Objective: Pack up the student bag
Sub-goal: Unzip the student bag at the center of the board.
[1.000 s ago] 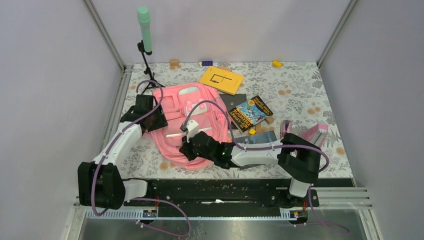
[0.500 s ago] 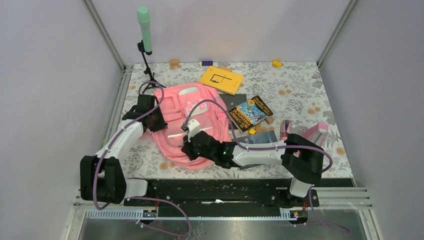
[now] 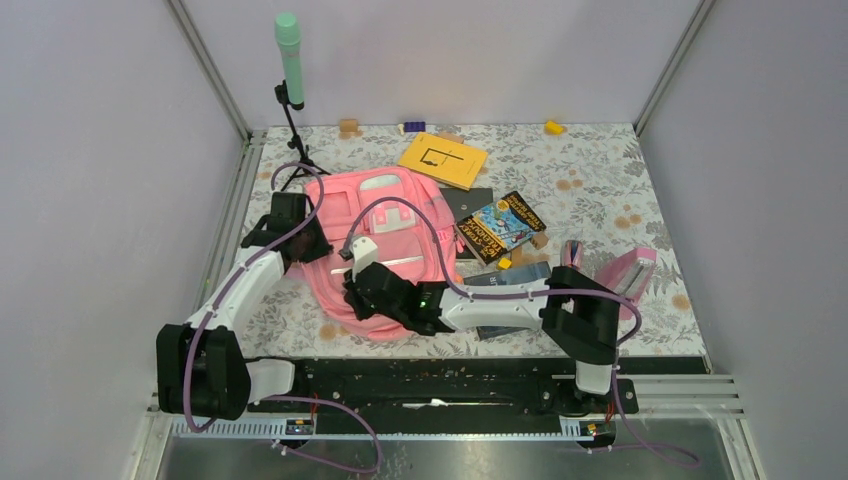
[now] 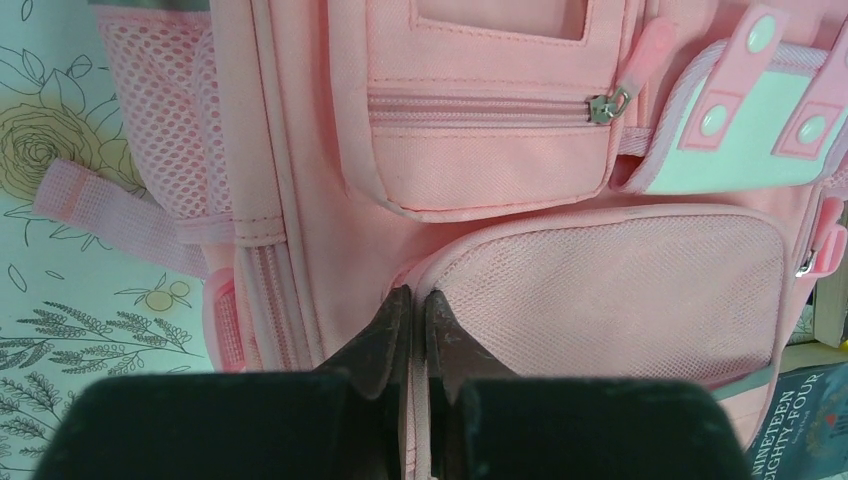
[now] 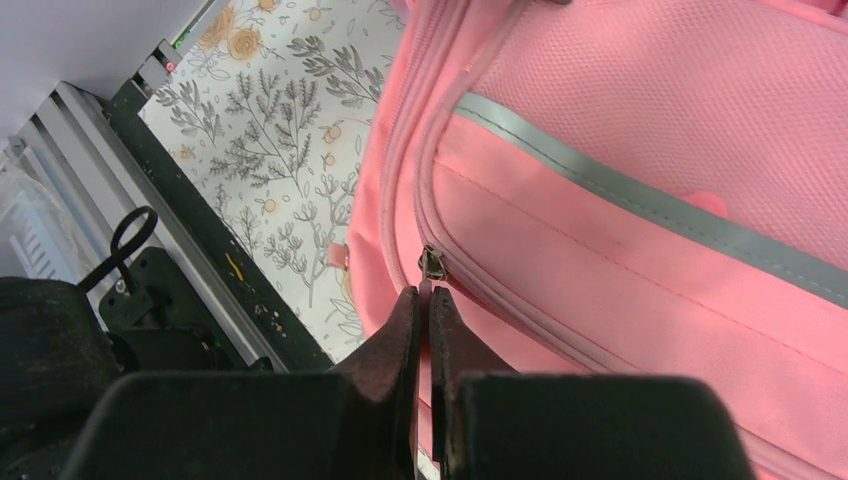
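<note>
Student bag (image 3: 385, 240) lies flat on the floral desk (image 3: 600, 180), left of centre; yellow booklet (image 3: 443, 159) and paperback (image 3: 500, 226) just beside its far-right side, pink pencil case (image 3: 628, 268) well apart; left tool (image 4: 412, 300) pinched shut at the edge of the mesh pocket (image 4: 610, 290) (fabric caught? unclear); right tool (image 5: 420, 300) clamped on the zip pull (image 5: 428, 260); bag's near edge visible in front of the right tool.

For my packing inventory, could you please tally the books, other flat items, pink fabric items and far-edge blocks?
Books: 3 (yellow book, colourful book, grey-blue book)
Other flat items: 1 (black slab)
Pink fabric items: 2 (student bag, pencil case)
Far-edge blocks: 3 (orange block, blue block, yellow block)
Total: 9
</note>
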### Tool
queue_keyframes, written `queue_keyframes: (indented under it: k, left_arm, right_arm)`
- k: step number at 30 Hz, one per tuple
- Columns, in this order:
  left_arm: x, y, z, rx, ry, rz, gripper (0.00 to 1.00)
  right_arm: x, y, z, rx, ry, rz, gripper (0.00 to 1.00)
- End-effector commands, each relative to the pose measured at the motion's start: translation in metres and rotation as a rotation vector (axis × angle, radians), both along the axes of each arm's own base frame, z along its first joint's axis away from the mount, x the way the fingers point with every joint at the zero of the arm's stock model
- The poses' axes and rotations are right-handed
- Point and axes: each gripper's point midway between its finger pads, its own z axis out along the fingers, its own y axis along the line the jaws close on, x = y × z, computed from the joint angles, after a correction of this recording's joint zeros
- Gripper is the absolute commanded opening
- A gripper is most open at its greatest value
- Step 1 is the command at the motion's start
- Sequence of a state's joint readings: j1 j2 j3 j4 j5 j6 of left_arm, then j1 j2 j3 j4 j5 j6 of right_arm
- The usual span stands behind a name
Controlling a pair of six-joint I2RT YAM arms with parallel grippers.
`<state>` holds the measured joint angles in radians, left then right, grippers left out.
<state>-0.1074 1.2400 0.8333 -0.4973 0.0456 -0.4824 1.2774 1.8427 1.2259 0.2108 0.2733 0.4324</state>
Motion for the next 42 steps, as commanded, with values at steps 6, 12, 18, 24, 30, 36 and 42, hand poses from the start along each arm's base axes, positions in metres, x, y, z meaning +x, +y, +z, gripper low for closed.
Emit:
queue_keyframes:
  k: [6,12,18,24,30,36,42]
  left_arm:
    - [0.002,-0.014,0.017,-0.07,-0.06,-0.016,0.0]
    - [0.001,-0.008,0.02,-0.041,-0.071,-0.003,0.0]
    - [0.0,-0.004,0.022,-0.029,-0.081,0.012,0.0]
    - [0.001,-0.002,0.024,-0.015,-0.087,0.017,0.0]
    - [0.002,-0.002,0.027,-0.016,-0.096,0.009,0.0]
    - [0.003,0.002,0.043,0.014,-0.157,-0.005,0.64]
    - [0.002,0.004,0.065,0.075,-0.255,-0.025,0.99]
  right_arm:
    - [0.003,0.045,0.052,0.182,-0.044,-0.04,0.0]
    - [0.006,0.053,0.051,0.183,-0.062,-0.018,0.0]
    - [0.019,0.064,0.047,0.159,-0.056,0.059,0.0]
    - [0.027,0.069,0.049,0.121,-0.116,0.096,0.0]
    - [0.026,0.051,0.065,0.132,-0.178,0.105,0.34]
    - [0.016,0.018,0.083,0.093,-0.269,0.166,0.55]
    - [0.016,-0.046,0.105,0.05,-0.343,0.089,0.81]
